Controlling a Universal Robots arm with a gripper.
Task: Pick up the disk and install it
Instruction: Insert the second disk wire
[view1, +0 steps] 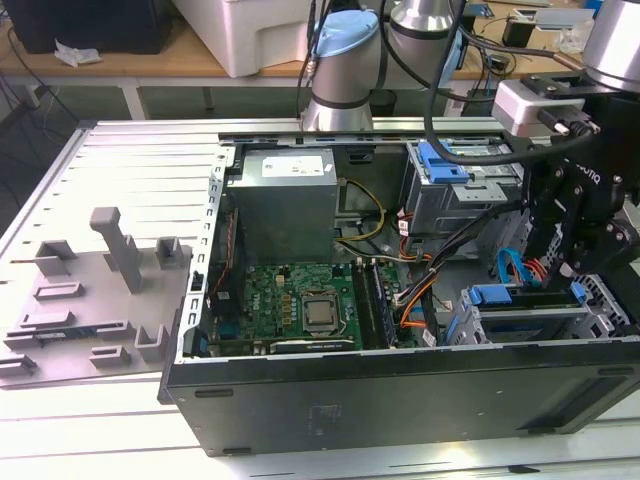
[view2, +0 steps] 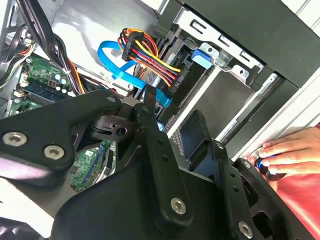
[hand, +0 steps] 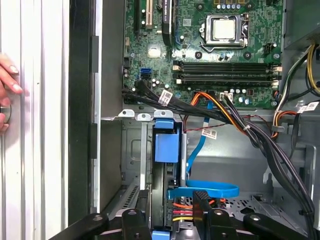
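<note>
On my exterior view, furthest to the exterior view's left, the grey tray (view1: 90, 290) lies on the slatted table (view1: 150, 160), just outside the open case (view1: 400, 400). Inside the case I see next the power supply (view1: 285, 200) at the back, with the motherboard (view1: 290, 310) in front of it. Past that come bundled cables (view1: 420, 270), and at the back a metal cage (view1: 470, 195) with a blue bracket (view1: 440, 160) on top.

Furthest to the exterior view's right, the gripper (view1: 560, 275) hangs low over the front drive bay (view1: 530, 325), right at its upper edge. The disk (view1: 490, 296) stands on edge in that bay, its blue rail showing along the top. In the first wrist view I see it as a blue strip (hand: 166, 145) running down into the bay from the row of metal tabs, and the gripper (hand: 167, 227) straddles its near end. A blue flat cable (hand: 205, 190) loops just beside it, close to a red, yellow and orange wire bundle.

Whether the gripper is actually clamped on the disk or only sits around it, I cannot tell from my feeds.

In both wrist views a person's hand (hand: 7, 90) (view2: 290, 152) rests on the table just outside the case wall.
</note>
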